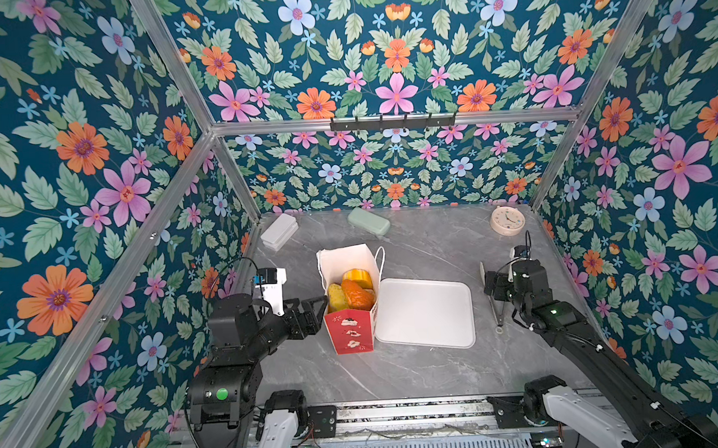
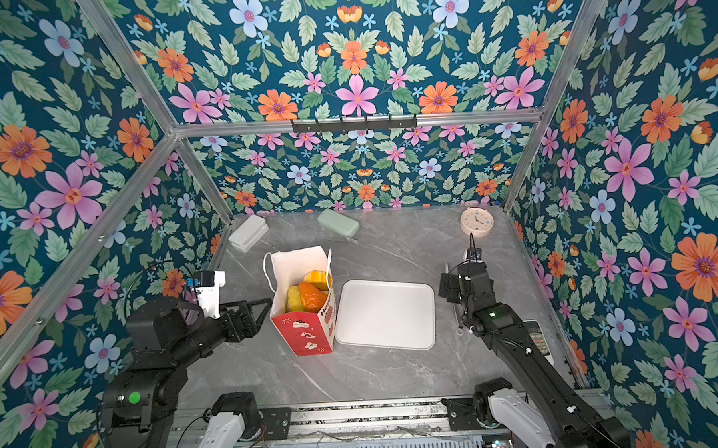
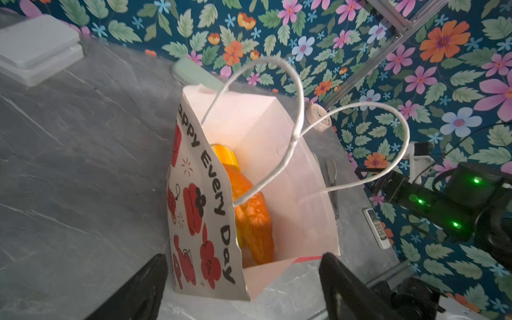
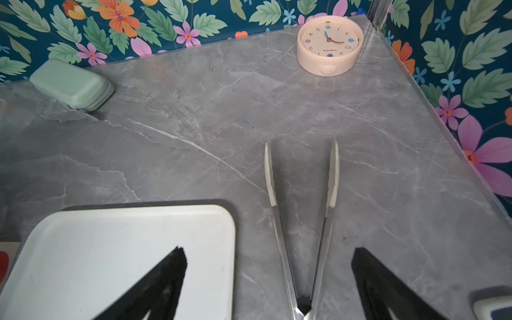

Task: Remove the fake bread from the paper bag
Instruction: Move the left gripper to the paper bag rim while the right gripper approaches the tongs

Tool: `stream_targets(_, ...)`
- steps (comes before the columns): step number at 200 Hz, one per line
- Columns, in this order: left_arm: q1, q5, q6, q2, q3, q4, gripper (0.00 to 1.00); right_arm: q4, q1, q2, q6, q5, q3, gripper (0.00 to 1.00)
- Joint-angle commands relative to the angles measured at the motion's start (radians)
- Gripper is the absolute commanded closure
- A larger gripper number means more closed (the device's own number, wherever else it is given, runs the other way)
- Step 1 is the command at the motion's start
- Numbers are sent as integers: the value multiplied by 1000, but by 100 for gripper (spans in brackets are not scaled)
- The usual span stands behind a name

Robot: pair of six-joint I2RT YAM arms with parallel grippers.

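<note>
The paper bag (image 1: 351,331) (image 2: 306,333) stands upright and open at the table's middle, white above a red base, cord handles up. Fake bread (image 1: 354,294) (image 2: 310,295) fills it: an orange croissant-like piece (image 3: 252,219), a yellow roll (image 1: 336,296) and a ring bun (image 1: 357,277). My left gripper (image 1: 319,302) (image 2: 265,304) (image 3: 243,266) is open at the bag's left side, its jaws wide either side of the bag's near corner without touching it. To the right of the tray my right gripper (image 1: 488,284) (image 2: 444,288) (image 4: 268,252) hovers open and empty above metal tongs (image 4: 270,177).
A flat white tray (image 1: 425,313) (image 4: 110,249) lies against the bag's right side. The tongs (image 1: 498,314) lie right of it. Along the back edge sit a white box (image 1: 279,232), a green case (image 1: 369,221) and a pink clock (image 1: 507,220). A remote (image 2: 537,336) lies under the right arm.
</note>
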Motion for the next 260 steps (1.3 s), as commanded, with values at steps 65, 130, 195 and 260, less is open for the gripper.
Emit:
stream_targets(65,1,-74,56,98,-21,103,17,-7,1,-59,30,-3,-53,5)
stream_targets(130,-12,-72,41,170,-40,210,19,14,1,-32,30,0,-60,5)
stream_targets(195,-113,-246,48,234,-61,238,21,34,0,10,32,-5,-57,5)
stream_targets(260,-244,-478,22,290,-41,239,42,42,1,31,29,-3,-58,5)
